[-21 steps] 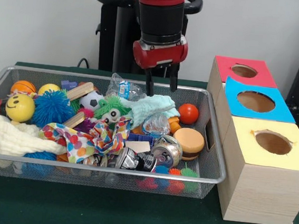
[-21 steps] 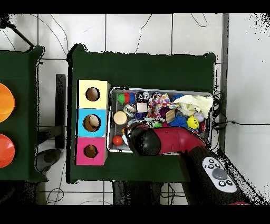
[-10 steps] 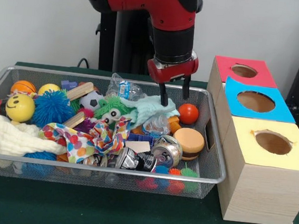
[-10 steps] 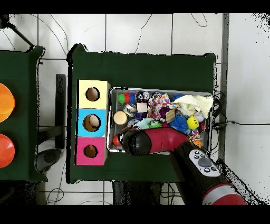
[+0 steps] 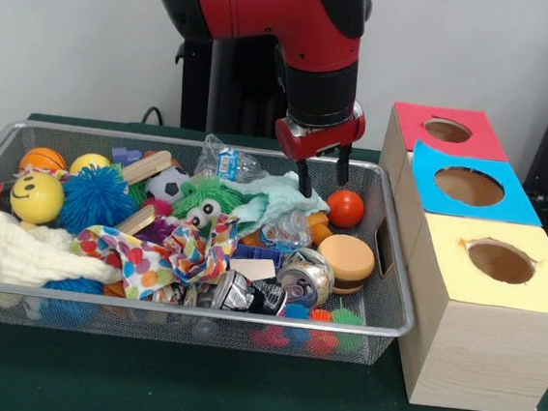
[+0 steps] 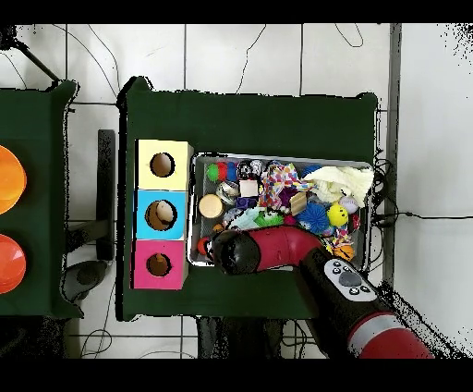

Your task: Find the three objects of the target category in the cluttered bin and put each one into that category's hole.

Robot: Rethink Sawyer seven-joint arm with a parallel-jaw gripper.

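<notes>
A wire-mesh bin (image 5: 379, 324) is filling the centre of the frame, holding balls, cloths and crumpled wrappers. The gripper (image 5: 321, 179) is hanging over its upper right, fingers (image 5: 305, 181) spread apart and empty, above a pale green cloth (image 5: 280, 196) and just left of a smooth red ball (image 5: 345, 209). At right, three wooden boxes are sitting on the green tabletop (image 5: 189, 387): a red-topped box (image 5: 413, 122), blue-topped box (image 5: 430, 196) and yellow-topped box (image 5: 458, 311), each with a round hole.

A dark green cloth (image 5: 188, 392) covers the table. Overhead, a second green table (image 6: 37, 139) at the left carries two orange discs (image 6: 7, 185), possibly bowls; thin cables (image 6: 268, 55) cross the tiled floor (image 6: 148, 55).
</notes>
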